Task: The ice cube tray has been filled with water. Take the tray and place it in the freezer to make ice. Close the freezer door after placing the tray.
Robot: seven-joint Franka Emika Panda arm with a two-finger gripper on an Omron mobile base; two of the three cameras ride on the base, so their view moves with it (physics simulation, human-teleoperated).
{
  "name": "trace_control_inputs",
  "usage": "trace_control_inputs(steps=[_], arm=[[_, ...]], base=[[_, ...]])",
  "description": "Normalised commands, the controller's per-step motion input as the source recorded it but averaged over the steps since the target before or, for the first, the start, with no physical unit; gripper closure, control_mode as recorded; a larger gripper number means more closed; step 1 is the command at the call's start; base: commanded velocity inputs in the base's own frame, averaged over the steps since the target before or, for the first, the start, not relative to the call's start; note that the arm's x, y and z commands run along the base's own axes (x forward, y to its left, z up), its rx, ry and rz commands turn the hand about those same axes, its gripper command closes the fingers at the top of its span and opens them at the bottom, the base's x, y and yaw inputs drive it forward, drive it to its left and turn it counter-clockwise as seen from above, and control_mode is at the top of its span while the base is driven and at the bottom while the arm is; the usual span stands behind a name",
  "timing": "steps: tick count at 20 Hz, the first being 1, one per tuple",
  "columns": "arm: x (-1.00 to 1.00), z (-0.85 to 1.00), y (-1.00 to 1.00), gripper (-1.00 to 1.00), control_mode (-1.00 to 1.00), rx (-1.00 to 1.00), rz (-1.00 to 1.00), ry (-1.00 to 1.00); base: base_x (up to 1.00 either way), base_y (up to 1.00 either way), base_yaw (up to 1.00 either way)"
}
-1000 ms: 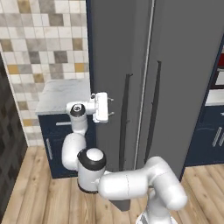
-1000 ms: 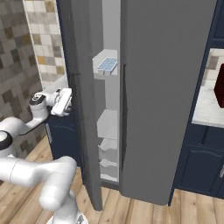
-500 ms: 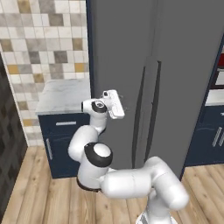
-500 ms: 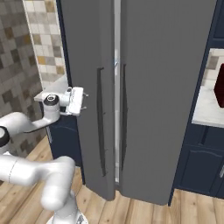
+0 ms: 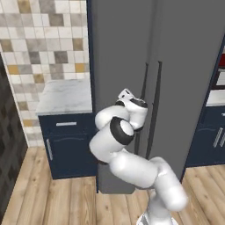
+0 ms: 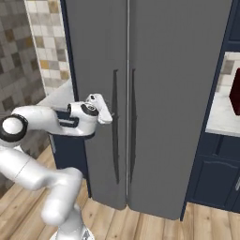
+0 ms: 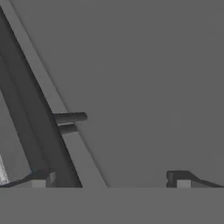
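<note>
— Since a second ago the freezer door [image 6: 98, 98] has swung from ajar to flush with its neighbour, and the tray that showed on an inner shelf is now hidden behind it. What else?

— Both panels of the freezer [image 5: 176, 66] stand closed, the seam between them running straight down, with the two slim dark handles [image 6: 115, 126] side by side near the middle.

— And the arm?

— It is folded tight. In the left base view the elbow bulges low and forward, and the forearm doubles back up so the hand sits right against the left panel, beside its handle. From the right base view the forearm runs level from the left, and the pincer [image 6: 104, 108] points at the door face at handle height.

— Is it gripping anything?

— No. In the hand view the two fingertips [image 7: 177, 178] stand wide apart with bare grey door between them; the handle bar [image 7: 39, 127] crosses diagonally at the left.
</note>
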Motion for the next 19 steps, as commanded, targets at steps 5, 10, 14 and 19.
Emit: trace_control_inputs(steps=[5,10,14,19], arm=[[1.0,0.0,-0.23,-1.0,-1.0,0.09,0.44,0.24],[1.0,0.0,0.0,-1.0,-1.0,0.01,0.28,0.41],[1.0,0.0,0.09,-1.0,-1.0,0.0,0.21,0.49],[1.0,0.0,0.58,-1.0,-1.0,-0.04,0.03,0.51]], base=[[0.0,0.0,0.0],[0.0,0.0,0.0],[0.0,0.0,0.0],[0.0,0.0,0.0]])
